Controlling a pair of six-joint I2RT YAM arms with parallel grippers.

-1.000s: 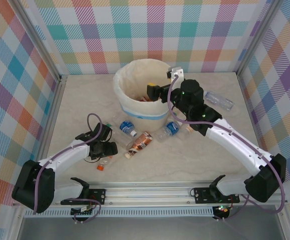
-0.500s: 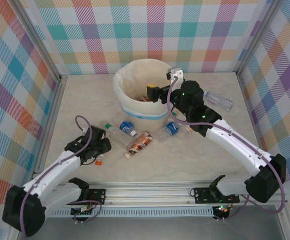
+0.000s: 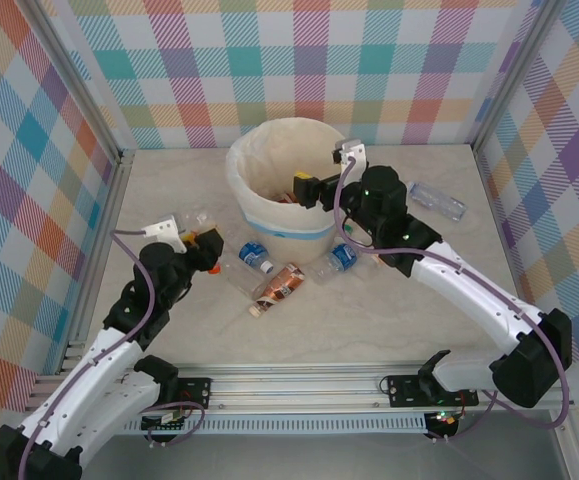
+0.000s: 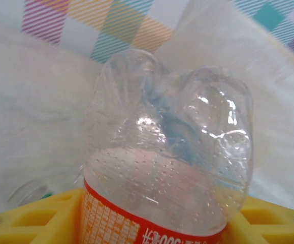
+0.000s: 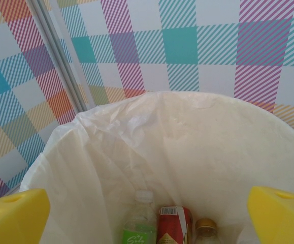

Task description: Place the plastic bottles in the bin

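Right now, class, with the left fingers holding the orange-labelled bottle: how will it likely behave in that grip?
Probably light: the bottle looks clear and empty. Likely soft rather than stiff, since its wall is already dented, so a hard squeeze may crumple it. Its glossy plastic could slip between the fingers.

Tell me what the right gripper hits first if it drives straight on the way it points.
Most likely the liner on the far inner wall of the bin, above the bottles at its bottom. The right gripper, open, aims into the bin's mouth; depth is unclear.
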